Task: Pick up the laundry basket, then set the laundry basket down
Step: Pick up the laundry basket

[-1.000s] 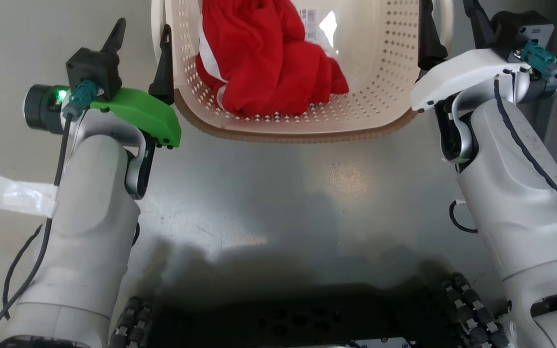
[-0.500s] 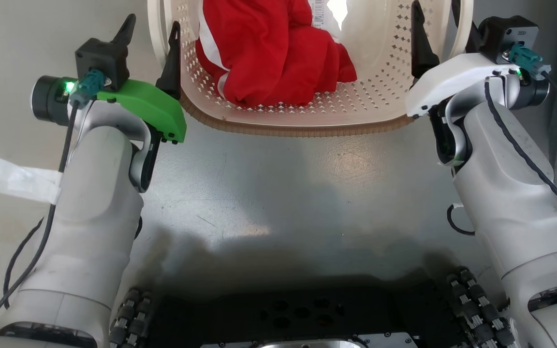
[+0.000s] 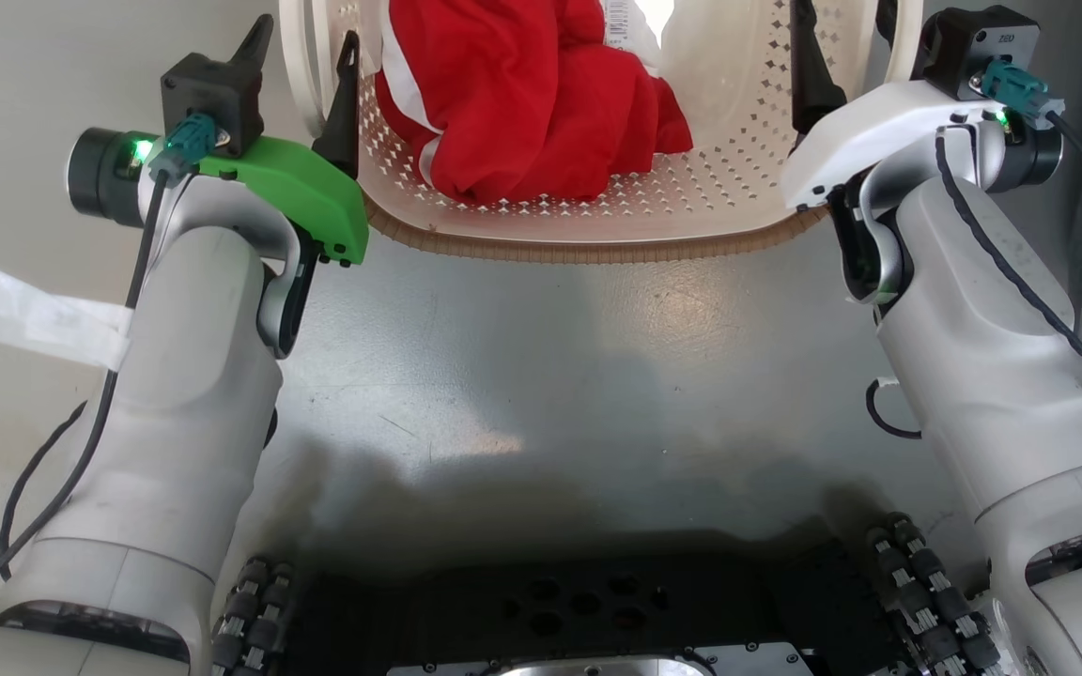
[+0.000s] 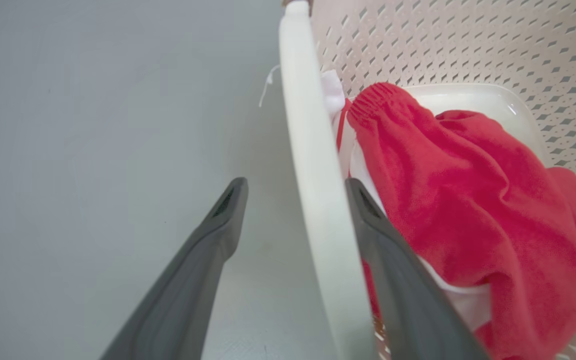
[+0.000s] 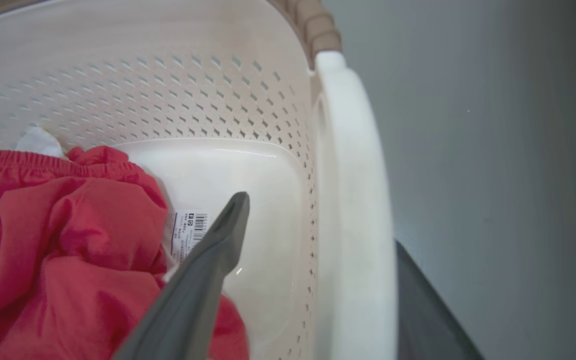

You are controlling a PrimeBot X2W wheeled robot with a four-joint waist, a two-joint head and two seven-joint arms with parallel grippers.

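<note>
Left gripper (image 4: 295, 185) and right gripper (image 5: 318, 222): fingers spread, each straddling a handle (image 4: 318, 200) of the basket (image 3: 597, 239), clamping nothing. Basket sits between them. Risk: uneven closing or lift tilts it, a handle slips, clothes (image 3: 522, 103) spill.

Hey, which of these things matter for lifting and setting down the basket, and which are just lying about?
Job: basket; left gripper, jaws open astride its left handle; right gripper, jaws open astride the right handle.
Lying about: red garment inside the basket; white tape on the left arm.
</note>
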